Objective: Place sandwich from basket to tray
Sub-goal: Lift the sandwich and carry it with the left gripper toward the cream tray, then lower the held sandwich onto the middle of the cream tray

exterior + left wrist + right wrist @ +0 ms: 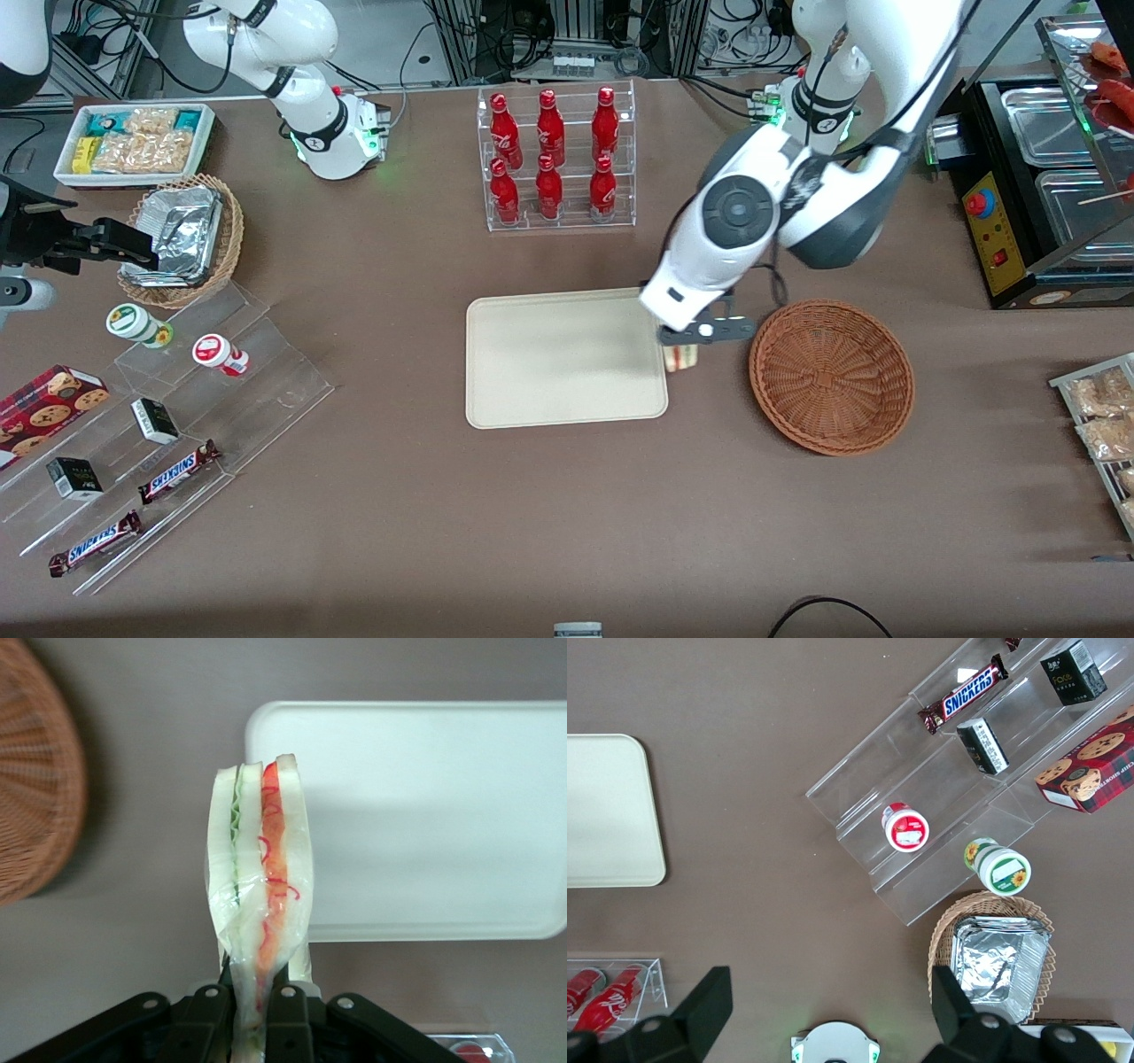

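My gripper [680,347] is shut on the sandwich [681,358], a clear-wrapped white wedge with a green and a red filling stripe. In the wrist view the sandwich [259,895] hangs edge-on, pinched between the black fingers [205,1020]. It is held above the brown table between the beige tray [496,372] and the reddish-brown wicker basket [831,376], just at the tray's edge nearest the basket. The basket [35,780] holds nothing that I can see. The tray [425,815] is bare.
A clear rack of red bottles [554,159] stands farther from the front camera than the tray. Toward the parked arm's end are a tan basket with foil containers [182,239], a white bin of snacks [133,142] and clear steps with snacks [159,443]. A black appliance [1036,195] stands toward the working arm's end.
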You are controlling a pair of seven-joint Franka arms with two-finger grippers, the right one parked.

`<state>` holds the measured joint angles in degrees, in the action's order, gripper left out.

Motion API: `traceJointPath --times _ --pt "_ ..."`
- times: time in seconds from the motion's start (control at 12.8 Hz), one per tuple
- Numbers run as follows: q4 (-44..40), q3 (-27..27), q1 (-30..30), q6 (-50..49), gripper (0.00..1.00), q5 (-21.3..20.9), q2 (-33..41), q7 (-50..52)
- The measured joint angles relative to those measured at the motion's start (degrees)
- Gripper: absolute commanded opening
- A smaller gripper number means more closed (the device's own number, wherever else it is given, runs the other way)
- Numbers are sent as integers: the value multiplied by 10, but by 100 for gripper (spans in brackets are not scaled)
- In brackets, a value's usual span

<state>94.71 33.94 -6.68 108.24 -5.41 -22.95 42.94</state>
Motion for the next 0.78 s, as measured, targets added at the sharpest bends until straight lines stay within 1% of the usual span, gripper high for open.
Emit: traceJointPath --times 0.16,0.31,0.62,0.78 --pt "-1 1 -26 35 0 -4 -22 2" --pt "-2 1 -52 74 0 -28 -48 11" --pt "-3 1 -93 145 0 -121 -115 84" --pt "-5 1 -103 176 0 -150 -143 107"
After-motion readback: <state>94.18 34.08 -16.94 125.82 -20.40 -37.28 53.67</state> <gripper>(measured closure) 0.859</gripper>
